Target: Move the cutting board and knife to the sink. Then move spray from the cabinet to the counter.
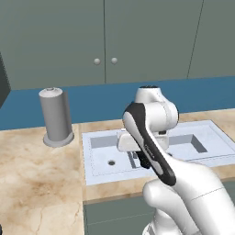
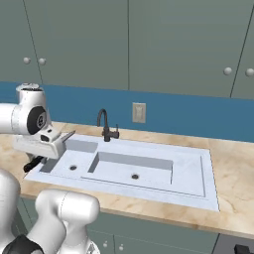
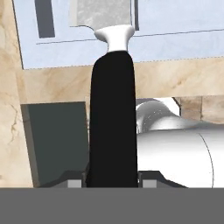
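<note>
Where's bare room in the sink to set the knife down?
The sink basin around the two drains is bare, and so is its wide right rim toward the counter. It is crowded at the left end, where the end effector holds the knife.

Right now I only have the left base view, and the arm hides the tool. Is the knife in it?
Observer: Yes. In the hand view the tool is shut on the knife, at its black handle.
Operator: Where does the blade point?
Observer: Out over the sink; the hand view shows the blade above its pale surface.
Operator: And the faucet?
Observer: In the right base view the faucet stands at the sink's back rim, apart from the tool.
</note>
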Available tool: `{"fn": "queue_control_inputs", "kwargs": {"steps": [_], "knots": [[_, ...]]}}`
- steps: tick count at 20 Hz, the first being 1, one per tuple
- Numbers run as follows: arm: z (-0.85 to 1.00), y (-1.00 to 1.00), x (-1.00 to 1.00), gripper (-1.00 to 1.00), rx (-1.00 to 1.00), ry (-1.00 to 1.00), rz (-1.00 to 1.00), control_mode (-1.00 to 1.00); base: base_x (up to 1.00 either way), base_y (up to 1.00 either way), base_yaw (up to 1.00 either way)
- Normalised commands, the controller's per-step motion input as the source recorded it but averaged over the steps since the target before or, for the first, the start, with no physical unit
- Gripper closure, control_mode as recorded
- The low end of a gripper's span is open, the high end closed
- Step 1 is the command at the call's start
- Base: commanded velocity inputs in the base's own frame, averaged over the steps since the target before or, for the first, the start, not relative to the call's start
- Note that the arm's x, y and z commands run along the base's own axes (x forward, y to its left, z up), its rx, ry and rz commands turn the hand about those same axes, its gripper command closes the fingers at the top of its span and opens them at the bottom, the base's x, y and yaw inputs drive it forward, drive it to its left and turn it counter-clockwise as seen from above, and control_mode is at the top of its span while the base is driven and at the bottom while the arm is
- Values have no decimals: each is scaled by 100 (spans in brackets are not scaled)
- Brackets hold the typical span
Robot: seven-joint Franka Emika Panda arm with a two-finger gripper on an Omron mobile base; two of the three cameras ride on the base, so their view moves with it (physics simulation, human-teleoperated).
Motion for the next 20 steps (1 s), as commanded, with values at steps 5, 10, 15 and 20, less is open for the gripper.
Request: {"fn": "queue_control_inputs", "kwargs": {"steps": [5,10,15,20], "knots": [[-28,17,40,100,0,6,0,-100,0,0,0],[-37,16,34,100,0,3,0,-100,0,0,0],[-33,13,38,100,0,1,0,-100,0,0,0],[-26,5,36,100,0,0,0,-100,0,0,0]]}}
